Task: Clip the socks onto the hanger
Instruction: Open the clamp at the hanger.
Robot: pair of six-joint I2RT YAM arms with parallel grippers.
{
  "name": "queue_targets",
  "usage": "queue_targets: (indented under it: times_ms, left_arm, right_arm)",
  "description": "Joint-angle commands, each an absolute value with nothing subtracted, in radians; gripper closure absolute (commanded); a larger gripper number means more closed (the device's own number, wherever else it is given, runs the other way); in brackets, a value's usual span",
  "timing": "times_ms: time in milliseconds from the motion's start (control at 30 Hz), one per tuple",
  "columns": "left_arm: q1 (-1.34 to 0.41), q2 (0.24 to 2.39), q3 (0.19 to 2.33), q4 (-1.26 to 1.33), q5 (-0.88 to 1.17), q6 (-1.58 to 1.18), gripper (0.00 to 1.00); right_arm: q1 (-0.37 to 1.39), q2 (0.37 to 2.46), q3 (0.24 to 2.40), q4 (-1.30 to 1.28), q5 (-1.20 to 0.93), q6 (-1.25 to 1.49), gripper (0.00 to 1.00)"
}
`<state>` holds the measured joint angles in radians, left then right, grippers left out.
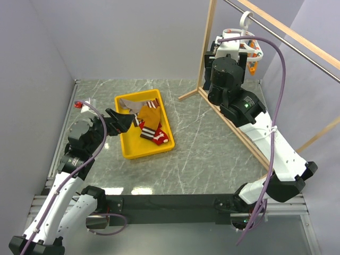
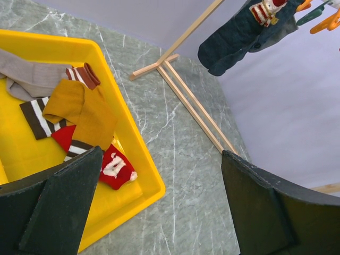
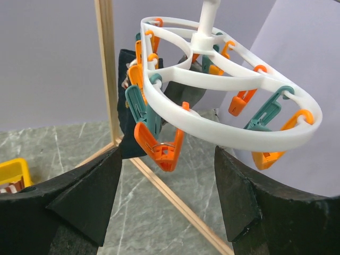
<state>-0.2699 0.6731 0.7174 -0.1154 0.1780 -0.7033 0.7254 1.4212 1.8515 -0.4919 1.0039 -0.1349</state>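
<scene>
Though the red sock bears white marks, they're illegible.

Lab cell, plain partition walls

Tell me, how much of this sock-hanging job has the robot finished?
One dark navy sock hangs from the white plastic oval hanger, so that looks done. Nothing is in hand: the left gripper is open by the yellow plastic tray, the right gripper open beside the hanger. Left: at least the mustard sock, grey sock and red sock in the tray.
</scene>
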Motion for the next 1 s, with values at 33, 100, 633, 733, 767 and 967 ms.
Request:
queue_targets:
  times_ms: [33, 100, 633, 733, 767, 967]
  left_arm:
    - [-0.273, 0.669, 0.71, -0.052, 0.186, -0.724, 0.01]
    - [-0.273, 0.676, 0.709, -0.049, 0.186, -0.724, 0.01]
    - [-0.273, 0.719, 0.704, -0.008, 0.201, -0.73, 0.01]
    - [-0.273, 0.721, 0.698, 0.02, 0.202, -0.735, 0.01]
    - [-0.273, 0.722, 0.696, 0.02, 0.201, -0.733, 0.01]
    - [-0.273, 0.727, 0.701, 0.02, 0.207, -0.736, 0.01]
  right_arm:
    - [0.712, 1.422, 1.838, -0.382, 1.017, -0.21, 0.24]
    - [0.706, 1.428, 1.829, -0.341, 1.015, -0.233, 0.24]
    - [0.649, 1.431, 1.804, -0.268, 0.951, -0.226, 0.42]
    - [0.64, 1.433, 1.81, -0.276, 0.933, -0.215, 0.52]
    - [0.638, 1.433, 1.81, -0.279, 0.931, -0.213, 0.56]
    - [0.629, 1.436, 1.83, -0.31, 0.894, -0.183, 0.74]
